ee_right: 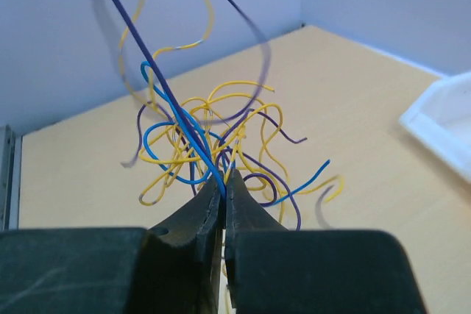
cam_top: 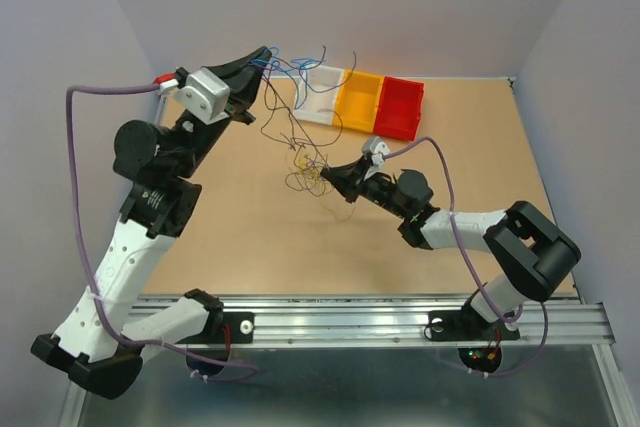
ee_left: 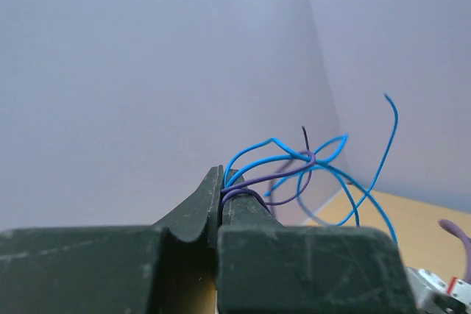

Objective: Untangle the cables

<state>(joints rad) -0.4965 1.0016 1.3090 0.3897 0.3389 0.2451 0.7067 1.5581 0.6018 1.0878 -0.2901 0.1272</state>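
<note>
**Clenched at both ends of one tangle**

Cannot count the hair-thin flexible cables point(cam_top: 305, 162) in yellow, blue, purple and pale grey. Too fine and too knotted in the top view, crossing one another from 11 o'clock down to the middle of the tan wooden table point(cam_top: 230, 247). Cannot tell whether the yellow knot at the centre touches the tabletop or hangs just above it.

In the right wrist view, loses the upper strands to blur and to the frame edge at 12 o'clock. Shows only a white corner of the tray there, at 3 o'clock. In the left wrist view, catches only loose blue and purple ends at 1 o'clock against the pale wall, with the knot itself out of view.

Counts two grippers, two thick lilac leads point(cam_top: 110, 90) and one plastic tray point(cam_top: 400, 133) of three compartments, white, orange and red, at 1 o'clock on the table.

Grips blue and purple strands in the black left gripper point(cam_top: 262, 57), jaws pressed together, raised at 11 o'clock. Pinches blue and purple strands in the black right gripper point(cam_top: 328, 175), jaws closed tight, low near the centre, with the yellow knot at its 9 o'clock.
</note>
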